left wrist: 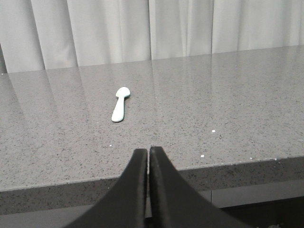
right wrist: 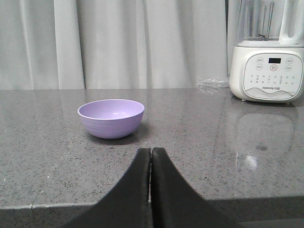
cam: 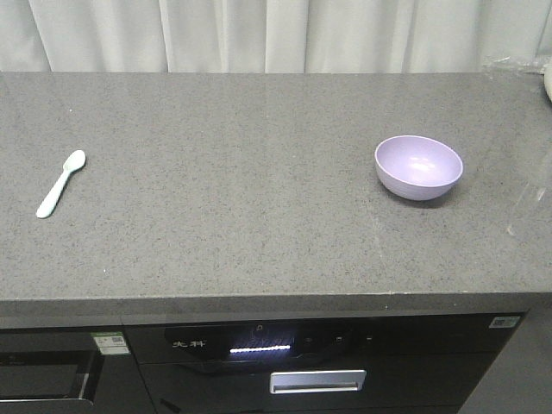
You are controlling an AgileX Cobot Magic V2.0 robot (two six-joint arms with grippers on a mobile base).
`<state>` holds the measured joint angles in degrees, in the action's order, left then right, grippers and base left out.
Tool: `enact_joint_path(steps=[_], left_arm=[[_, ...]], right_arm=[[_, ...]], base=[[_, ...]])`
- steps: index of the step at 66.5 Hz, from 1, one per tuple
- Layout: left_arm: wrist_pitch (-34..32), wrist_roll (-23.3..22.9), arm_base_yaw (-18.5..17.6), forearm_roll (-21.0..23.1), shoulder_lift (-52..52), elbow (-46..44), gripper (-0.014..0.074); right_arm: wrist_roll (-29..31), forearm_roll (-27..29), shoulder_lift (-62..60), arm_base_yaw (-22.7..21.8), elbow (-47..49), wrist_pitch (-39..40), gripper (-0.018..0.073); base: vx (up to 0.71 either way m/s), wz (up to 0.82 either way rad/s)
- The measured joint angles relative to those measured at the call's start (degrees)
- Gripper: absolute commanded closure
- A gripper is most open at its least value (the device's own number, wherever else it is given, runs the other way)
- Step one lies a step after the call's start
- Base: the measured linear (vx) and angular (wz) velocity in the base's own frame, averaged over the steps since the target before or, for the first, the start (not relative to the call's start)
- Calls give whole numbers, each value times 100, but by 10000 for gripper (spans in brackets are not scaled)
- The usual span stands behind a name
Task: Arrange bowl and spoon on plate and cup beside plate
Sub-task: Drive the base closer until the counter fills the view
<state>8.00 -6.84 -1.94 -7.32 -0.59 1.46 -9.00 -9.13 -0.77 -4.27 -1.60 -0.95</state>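
From the front, the spoon (cam: 60,184) lies far left on the grey table (cam: 259,241), the bowl (cam: 418,166) upright well to the right; the left wrist view shows the left claw (left wrist: 148,156) pressed together short of the spoon, the right wrist view the right claw (right wrist: 150,156) together short of the bowl.

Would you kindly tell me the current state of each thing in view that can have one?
bowl: upright, empty, resting on the counter, not held.
spoon: lying flat on the counter, scoop towards the curtain, not held.
left gripper: shut, empty.
right gripper: shut, empty.
blender: upright on the counter.
under-counter appliance: closed, front light strip lit.
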Motion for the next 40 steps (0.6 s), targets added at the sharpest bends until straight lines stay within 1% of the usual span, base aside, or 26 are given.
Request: enact_joint_path(steps=[40], left_arm=[[0, 0, 0, 0, 0, 0, 603]], right_arm=[[0, 0, 0, 0, 0, 0, 566]], base=[[6, 1]])
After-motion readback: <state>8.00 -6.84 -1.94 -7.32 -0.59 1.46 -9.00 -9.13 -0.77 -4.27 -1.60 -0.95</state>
